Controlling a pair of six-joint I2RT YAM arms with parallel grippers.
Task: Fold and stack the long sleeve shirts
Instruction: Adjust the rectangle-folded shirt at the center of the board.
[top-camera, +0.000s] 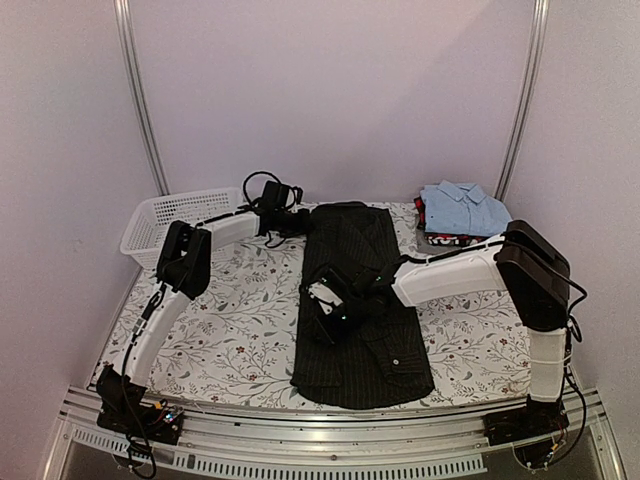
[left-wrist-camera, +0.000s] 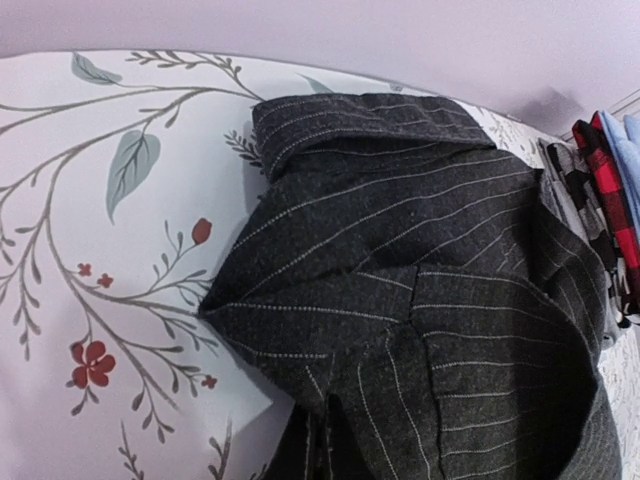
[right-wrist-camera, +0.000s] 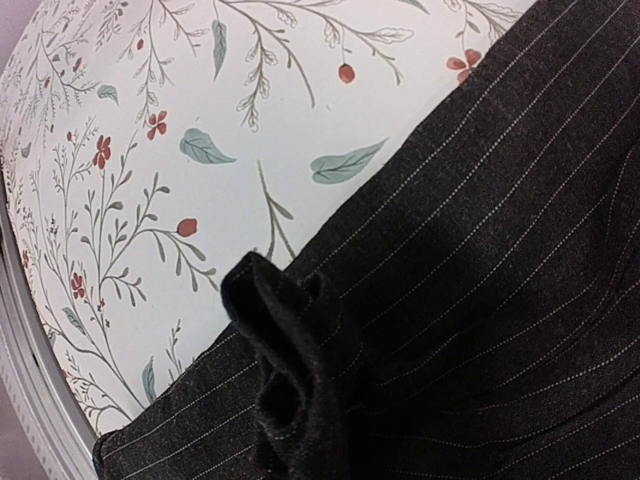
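One black pinstriped shirt (top-camera: 372, 350) in left pincer (top-camera: 292, 224), right pincer (top-camera: 335, 310)

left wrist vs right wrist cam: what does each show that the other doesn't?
Left wrist only: the collar of the black shirt, and at the right edge a stack with red plaid cloth and the light blue shirt. Right wrist only: a bunched-up fold at the black shirt's edge, and the table's edge rail. Both: the black shirt lying on the floral tablecloth.
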